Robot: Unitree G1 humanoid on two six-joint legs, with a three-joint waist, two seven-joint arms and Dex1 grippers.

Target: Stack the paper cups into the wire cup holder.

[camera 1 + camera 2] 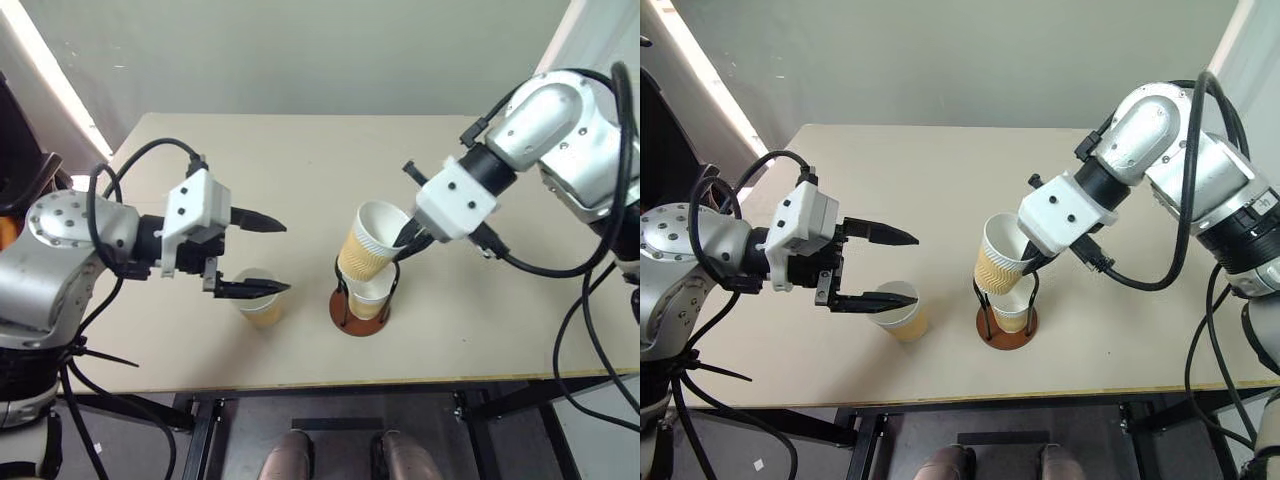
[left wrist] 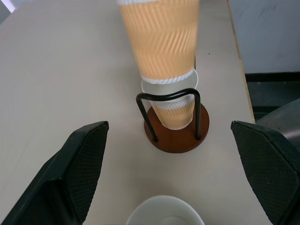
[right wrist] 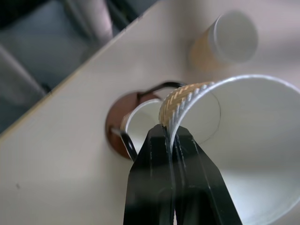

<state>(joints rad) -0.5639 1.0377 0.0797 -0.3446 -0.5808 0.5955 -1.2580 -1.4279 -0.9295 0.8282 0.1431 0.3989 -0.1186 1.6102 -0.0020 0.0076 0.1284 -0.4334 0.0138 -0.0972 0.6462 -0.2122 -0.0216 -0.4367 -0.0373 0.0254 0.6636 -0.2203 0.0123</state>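
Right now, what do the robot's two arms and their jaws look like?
Both arms are silver-grey metal with rounded joint housings and loose black cables looping alongside. Each wrist carries a blocky white housing. The left gripper and right gripper each have two slim black tapering jaws; the wrist views show a fine dotted texture on their faces.

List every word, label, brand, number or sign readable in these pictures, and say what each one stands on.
None can be read. The paper cups carry only an embossed zigzag pattern, with no print. The wire cup holder, the table and both grippers' housings bear no lettering.
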